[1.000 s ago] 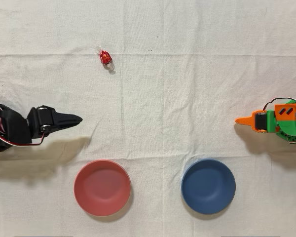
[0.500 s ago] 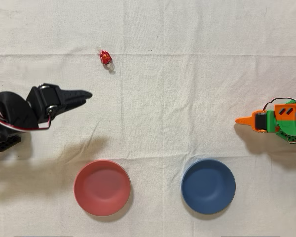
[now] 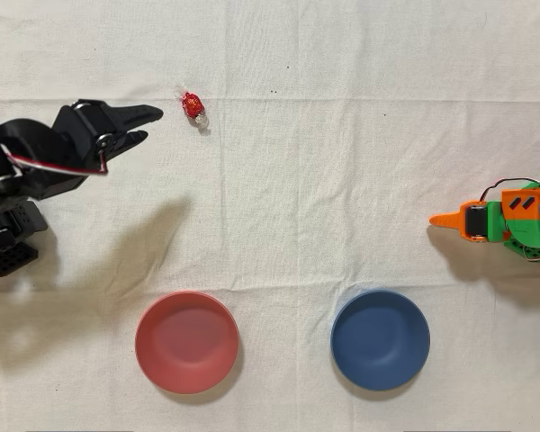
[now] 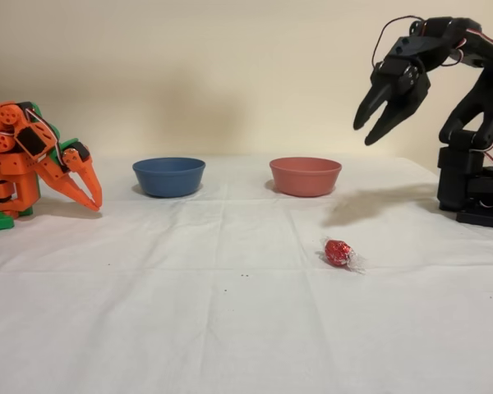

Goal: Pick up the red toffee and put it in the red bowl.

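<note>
1. Gripper [image 3: 148, 124]: jaws parted to a moderate gap, nothing between them; in the fixed view it [image 4: 368, 125] hangs high above the table, fingertips pointing down.
2. Red toffee [image 3: 193, 107]: lies on the white cloth [image 3: 342, 180], towards the table's far edge in the overhead view, just beside the gripper tips but apart from them; long axis diagonal, twisted ends pointing upper left and lower right; in the fixed view it [image 4: 338, 252] lies nearer the front edge than either bowl.
3. Red bowl [image 3: 186, 342]: upright near the overhead view's bottom edge, well apart from the toffee; dark blue bowl [image 3: 380, 339] beside it.
4. Orange arm [image 3: 502, 219]: idle at the right edge.
</note>
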### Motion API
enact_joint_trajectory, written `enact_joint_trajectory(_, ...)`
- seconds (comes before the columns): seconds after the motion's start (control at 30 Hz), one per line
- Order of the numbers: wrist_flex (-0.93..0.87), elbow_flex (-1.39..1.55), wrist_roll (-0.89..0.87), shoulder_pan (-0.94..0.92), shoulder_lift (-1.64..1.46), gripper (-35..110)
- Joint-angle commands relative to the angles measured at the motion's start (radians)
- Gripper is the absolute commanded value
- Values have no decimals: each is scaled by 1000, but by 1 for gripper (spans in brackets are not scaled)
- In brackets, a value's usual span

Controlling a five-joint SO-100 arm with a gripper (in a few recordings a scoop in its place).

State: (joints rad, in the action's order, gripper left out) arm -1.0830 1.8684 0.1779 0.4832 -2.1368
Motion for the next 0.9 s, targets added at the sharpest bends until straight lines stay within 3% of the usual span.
enact_joint_trajectory(0.0, 46, -18, 9, 55, 37, 20)
enact_joint_trajectory(0.33, 153, 60, 26, 77, 141, 31)
enact_joint_trajectory(0.87, 344, 166, 46, 78, 285, 29)
